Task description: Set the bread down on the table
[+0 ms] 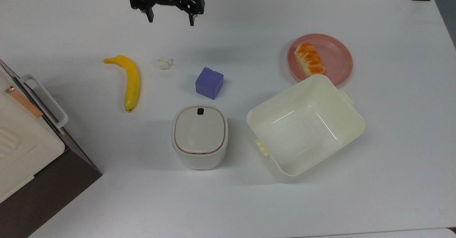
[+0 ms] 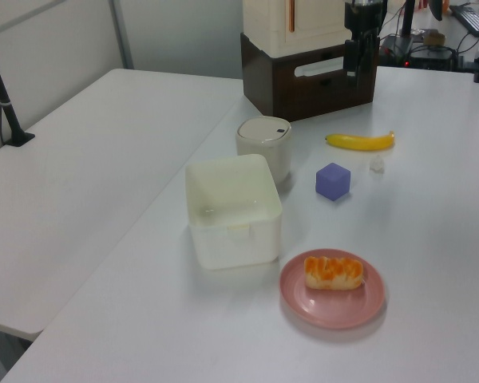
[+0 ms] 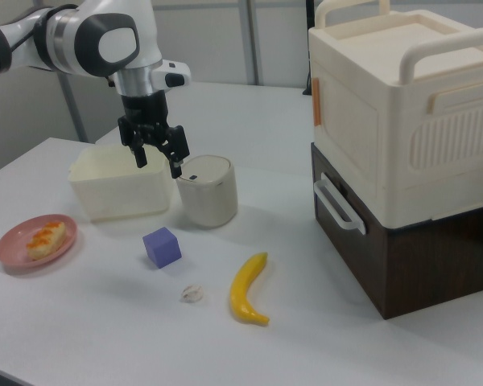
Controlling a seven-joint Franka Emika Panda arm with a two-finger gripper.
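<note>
Held high over the far edge of the tabletop in the top view, my pincer hangs with its two fingers spread wide apart and nothing between them. In the right view my pincer shows in front of the cream tub and the lidded bin, well above the surface.

The bread lies on the pink plate, toward the top view's left half of it, its glazed orange top facing up. Plate and bread sit far toward the top view's right, well apart from my pincer. The plate's near rim is just beside a corner of the open tub; I cannot tell if they touch. In the left view the bread rests across the plate, which stands in front of the tub.

Below my pincer in the top view lie a banana, a small white lump and a purple block, each apart from the others. The lidded bin stands between the block and the near edge, beside the tub. A cream and brown box sits at the top view's left edge.
</note>
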